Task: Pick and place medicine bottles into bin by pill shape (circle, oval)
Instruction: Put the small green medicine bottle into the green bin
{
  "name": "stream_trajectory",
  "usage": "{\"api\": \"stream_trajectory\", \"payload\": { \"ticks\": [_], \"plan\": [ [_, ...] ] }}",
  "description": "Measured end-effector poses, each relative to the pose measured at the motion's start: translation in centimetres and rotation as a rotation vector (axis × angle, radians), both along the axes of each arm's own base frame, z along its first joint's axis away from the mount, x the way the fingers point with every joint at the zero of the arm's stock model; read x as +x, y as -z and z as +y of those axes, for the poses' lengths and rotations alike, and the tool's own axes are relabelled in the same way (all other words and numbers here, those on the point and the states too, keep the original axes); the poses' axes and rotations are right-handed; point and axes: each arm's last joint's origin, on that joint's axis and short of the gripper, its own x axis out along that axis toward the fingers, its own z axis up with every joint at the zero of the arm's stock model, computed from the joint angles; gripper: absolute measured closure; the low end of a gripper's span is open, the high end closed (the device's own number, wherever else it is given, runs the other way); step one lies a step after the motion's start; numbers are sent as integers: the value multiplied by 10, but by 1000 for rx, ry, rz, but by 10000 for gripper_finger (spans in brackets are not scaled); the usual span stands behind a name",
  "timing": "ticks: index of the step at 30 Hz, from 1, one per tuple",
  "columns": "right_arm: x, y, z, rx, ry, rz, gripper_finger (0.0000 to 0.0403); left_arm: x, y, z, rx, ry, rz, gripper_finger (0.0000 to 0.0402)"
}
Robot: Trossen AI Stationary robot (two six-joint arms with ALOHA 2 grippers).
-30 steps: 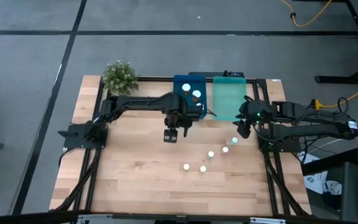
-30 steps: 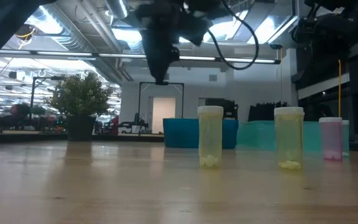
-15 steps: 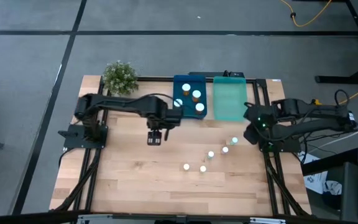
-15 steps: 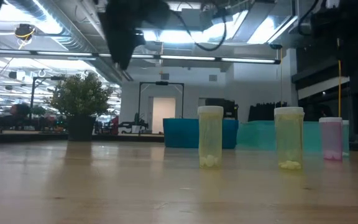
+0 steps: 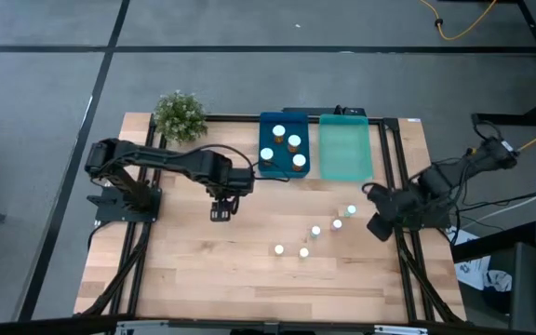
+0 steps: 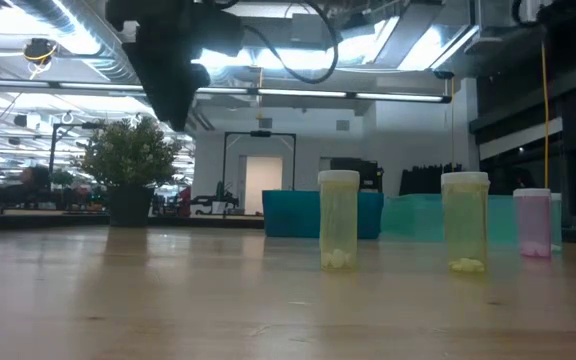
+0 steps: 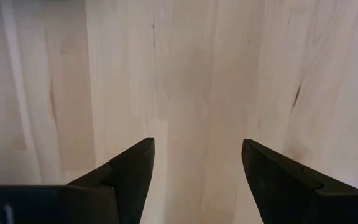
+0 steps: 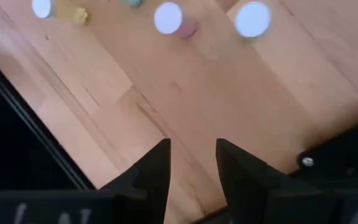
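Several pale bottles with white caps stand in a slanting row on the wooden table (image 5: 203,279), from one (image 5: 278,249) to another (image 5: 351,212); four show in the low view, the middle one (image 6: 465,222) not among them. Several amber bottles (image 5: 294,141) stand in the dark blue bin (image 5: 283,121). The teal bin (image 5: 344,147) beside it holds nothing I can see. My left gripper (image 5: 220,212) (image 7: 197,143) is open over bare wood, left of the row. My right gripper (image 5: 380,226) (image 8: 192,143) is open at the table's right edge, near the row's far end (image 8: 252,18).
A small potted plant (image 5: 179,113) stands at the table's far left corner. Black frame rails (image 5: 404,251) run along the left and right edges. Bare wood lies between my left gripper and the bottle row, and along the near edge.
My left gripper has moved from just in front of the blue bin toward the table's left and a little toward the near edge, staying open. My right gripper has drawn back toward the table's right and near edges, away from the teal bin. The bottles have kept still.
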Motion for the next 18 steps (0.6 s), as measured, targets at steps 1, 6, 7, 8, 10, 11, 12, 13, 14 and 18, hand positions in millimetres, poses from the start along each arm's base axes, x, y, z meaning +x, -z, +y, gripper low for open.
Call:
{"api": "stream_trajectory", "payload": {
  "ticks": [1, 6, 7, 8, 10, 11, 12, 13, 14, 18],
  "plan": [
    [1, 1, 6, -13, -1, -2, 275, 0, 1, 0, 0, 0, 2, 168],
    [5, 16, 34, -101, 29, 63, 282, 5, 0, 0, -1, 0, -47, 168],
    [6, 20, 40, -116, 30, 86, 284, 5, 0, 0, -1, 0, -53, 168],
    [7, 24, 45, -132, 28, 108, 285, 6, 0, 0, -2, 0, -58, 168],
    [8, 32, 54, -174, 16, 155, 287, 6, 0, 0, -2, 0, -58, 168],
    [9, 36, 57, -198, 5, 177, 289, 6, 0, 0, -2, 0, -63, 168],
    [10, 39, 59, -218, -2, 196, 289, 7, -1, 0, -2, 0, -73, 168],
    [11, 42, 61, -237, -5, 213, 290, 8, -1, 0, 0, 0, -83, 168],
    [12, 45, 63, -249, -7, 225, 290, 9, -1, 0, 1, -1, -88, 168],
    [16, 51, 66, -271, -8, 246, 291, 10, -1, 0, 1, 4, -96, 168]
  ]
}}
